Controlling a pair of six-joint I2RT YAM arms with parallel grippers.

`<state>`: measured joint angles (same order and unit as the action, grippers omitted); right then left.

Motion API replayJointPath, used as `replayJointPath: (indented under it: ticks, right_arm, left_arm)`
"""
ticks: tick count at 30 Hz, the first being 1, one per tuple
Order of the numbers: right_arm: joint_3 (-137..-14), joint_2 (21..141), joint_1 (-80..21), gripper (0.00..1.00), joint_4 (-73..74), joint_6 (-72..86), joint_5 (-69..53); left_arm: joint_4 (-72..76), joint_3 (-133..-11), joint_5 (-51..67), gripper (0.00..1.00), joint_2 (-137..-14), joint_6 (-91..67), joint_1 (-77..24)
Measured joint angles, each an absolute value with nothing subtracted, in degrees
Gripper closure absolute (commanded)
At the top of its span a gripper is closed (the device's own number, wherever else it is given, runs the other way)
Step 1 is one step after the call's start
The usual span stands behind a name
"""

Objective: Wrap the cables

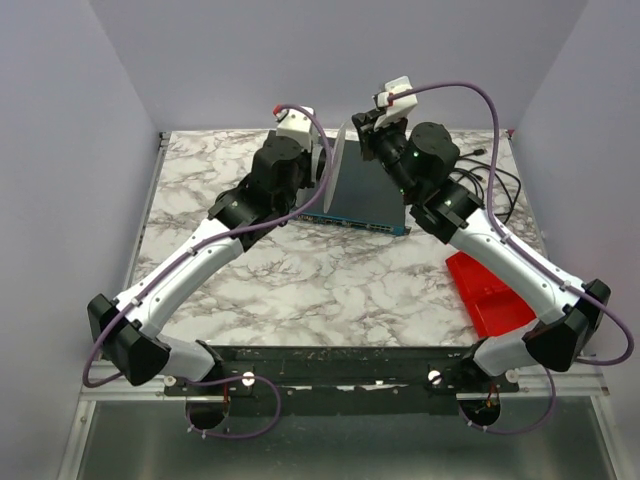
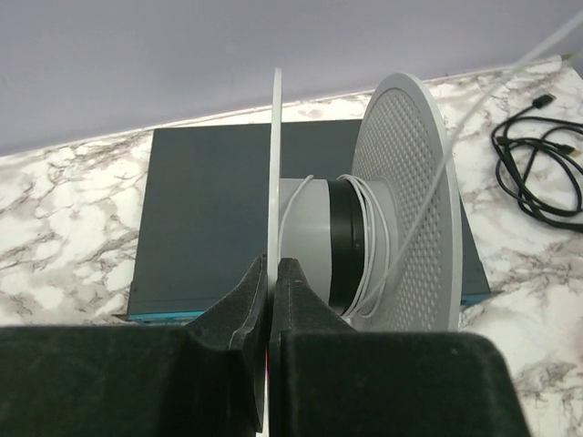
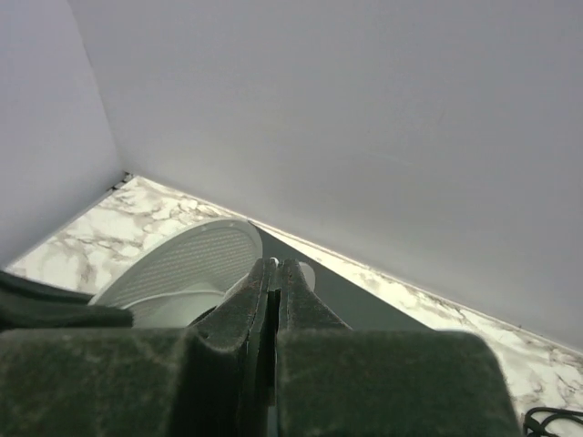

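A white spool is held up on edge above a dark flat box (image 2: 209, 209). Its near flange (image 2: 275, 155) shows edge-on and its far perforated disc (image 2: 410, 200) faces me. My left gripper (image 2: 273, 266) is shut on the rim of the near flange. The cable (image 2: 372, 238), a very thin white wire, is wound in a few turns round the hub, and one strand (image 2: 492, 96) runs up and off to the right. My right gripper (image 3: 276, 266) is held above the spool (image 1: 340, 160), shut with a bit of the white cable (image 3: 274, 262) showing between its tips.
The dark box (image 1: 365, 195) lies at the back middle of the marble table (image 1: 300, 290). A tangle of black cords (image 2: 537, 173) lies to its right by the back right corner. A red tray (image 1: 490, 290) sits at the right under the right arm. Grey walls enclose the table.
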<state>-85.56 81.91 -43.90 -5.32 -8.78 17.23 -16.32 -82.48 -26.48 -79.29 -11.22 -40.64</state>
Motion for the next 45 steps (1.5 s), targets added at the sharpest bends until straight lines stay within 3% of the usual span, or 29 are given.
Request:
replayJointPath:
  ticks: [9, 26, 37, 45]
  right_arm:
    - [-83.13, 83.55, -38.61, 0.99, -3.62, -5.1, 11.27]
    - [-50.78, 68.4, -35.62, 0.99, -5.76, 9.32, 3.03]
    - [-37.5, 64.71, -35.62, 0.99, -6.98, 15.62, 0.21]
    - [-33.28, 65.41, -35.62, 0.99, -9.32, 16.97, 0.05]
  left_arm:
    - [-15.7, -74.63, -16.97, 1.0, -71.75, -11.33, -40.97]
    - [-8.29, -49.15, 8.1, 1.0, -59.44, -34.3, -32.69]
    - [7.49, -29.76, 19.49, 1.0, -59.22, -47.11, -29.02]
    - [15.57, -24.82, 23.7, 1.0, -62.54, -49.39, -26.55]
